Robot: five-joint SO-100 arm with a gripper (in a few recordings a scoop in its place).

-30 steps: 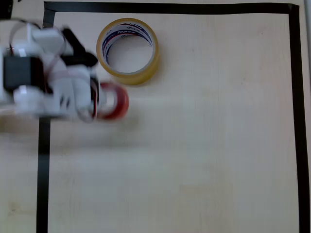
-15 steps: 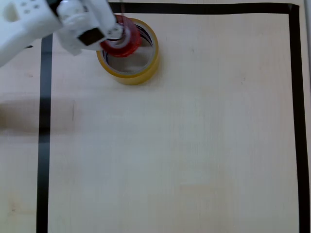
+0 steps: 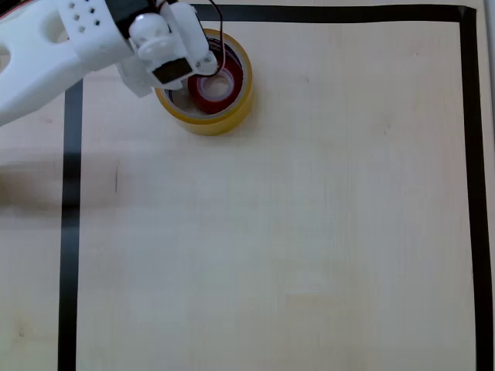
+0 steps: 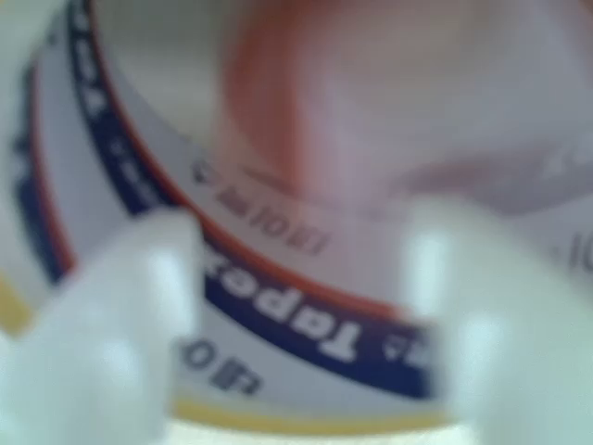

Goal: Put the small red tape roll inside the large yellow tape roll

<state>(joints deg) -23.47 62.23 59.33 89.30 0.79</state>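
We see the small red tape roll [image 3: 212,87] lying flat w/ its hole up, a glossy red ring around a pale core, sitting inside the large yellow tape roll [image 3: 224,117]. The yellow one is a wide, tall ring of yellowish-tan tape; its white inner wall carries red and blue lettering, which the wrist view shows blurred and very close, w/ a soft red-orange shape [image 4: 278,102] beyond it that we take for the red roll.

In the overhead view both rolls sit at approx 11 o'clock on the light wood table [image 3: 309,232], close to the black tape border [image 3: 325,13] along the top edge and not far from its left strip. The border also runs down the right side. From 12 round to 8 o'clock of the rolls the board lies bare, so open room is wide to the right and below; tight only toward the top-left corner.

The gripper [image 3: 199,66] hangs over the yellow roll's 10 o'clock rim, the white arm reaching in from the top-left corner. The red roll is at approx 4 o'clock from the claw, just beside it. In the wrist view two white fingers [image 4: 120,315] stand apart w/ the yellow roll's inner wall showing between them, nothing pinched: claw is spread, holding nothing.
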